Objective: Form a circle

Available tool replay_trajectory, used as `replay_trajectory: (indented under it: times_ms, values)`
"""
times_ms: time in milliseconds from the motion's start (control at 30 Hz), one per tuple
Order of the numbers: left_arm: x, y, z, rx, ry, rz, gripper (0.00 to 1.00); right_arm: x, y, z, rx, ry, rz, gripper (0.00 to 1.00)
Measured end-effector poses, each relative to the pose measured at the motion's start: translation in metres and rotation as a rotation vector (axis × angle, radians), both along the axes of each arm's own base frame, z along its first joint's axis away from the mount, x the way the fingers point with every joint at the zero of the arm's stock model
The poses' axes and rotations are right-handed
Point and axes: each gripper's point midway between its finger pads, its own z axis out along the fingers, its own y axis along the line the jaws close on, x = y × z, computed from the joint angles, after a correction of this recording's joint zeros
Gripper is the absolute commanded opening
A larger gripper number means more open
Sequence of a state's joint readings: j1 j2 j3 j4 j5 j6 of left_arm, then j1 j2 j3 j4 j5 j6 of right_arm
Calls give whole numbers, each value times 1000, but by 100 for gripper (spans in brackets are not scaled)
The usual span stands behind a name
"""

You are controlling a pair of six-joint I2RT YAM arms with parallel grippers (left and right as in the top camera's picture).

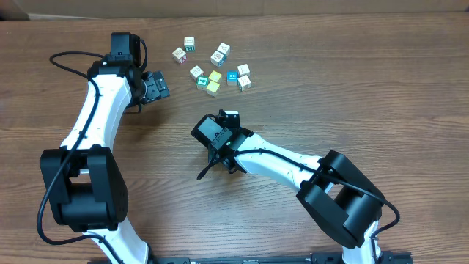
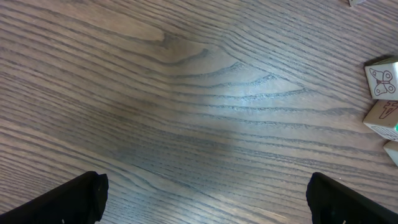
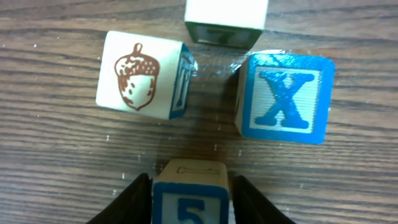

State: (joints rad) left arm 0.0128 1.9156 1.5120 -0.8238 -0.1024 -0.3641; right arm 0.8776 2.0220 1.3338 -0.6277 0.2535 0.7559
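**Last gap closing, task near done**

Overhead. Shows the left hand [image 1: 155, 86] beside the loose scatter [image 1: 215, 75] of white, yellow and teal cubes, touching none. Puts the right hand [image 1: 227, 126] well apart from that scatter, low over the bare surface [image 1: 352, 88]. Hides the circle [image 3: 242, 99] almost wholly under that hand. Offers only a pale patch at the hand's far edge, too small to call a cube.

Left wrist. Confirms the left hand spread wide: fingertips at the bottom corners, only wood grain between. Catches a butterfly cube [image 2: 380, 81] and a second pale cube [image 2: 382, 118] at the right edge, probably from the scatter. Says nothing of the circle.

Right wrist. Gives what neither other view does. Shows the acorn cube [image 3: 137, 74], X cube [image 3: 283, 96] and white-topped cube [image 3: 225, 15] set close around a small bare patch, corners nearly meeting, contact uncertain. Shows the 5 cube [image 3: 189, 202] at the near side, pinched by the right hand, fingers [image 3: 134, 202] against both side faces, no gap visible. Leaves unclear whether that cube rests on the surface.

Reads as the placing step: fourth cube at the ring's open side. Calls next, most likely, for a slight nudge inward, then a release and a straight lift clear of the neighbours.
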Motion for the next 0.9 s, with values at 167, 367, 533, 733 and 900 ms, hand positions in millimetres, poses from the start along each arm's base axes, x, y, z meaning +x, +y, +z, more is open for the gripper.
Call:
replay_trajectory:
  times_ms: [167,367,533,733,900]
  values:
    - [0,0,0,0,0,0,100,0,-3,0,-12,0,-3,42]
    - [0,0,0,0,0,0,99,-8,-2,-3,-4,43,7,29]
    - [0,0,0,0,0,0,100,-10,-2,-3,-1,52,9,27]
    - [0,0,0,0,0,0,99,-6,0,-2,6,32,6,26]
    - [0,0,0,0,0,0,100,-1,-1,0,-3,6,-3,26]
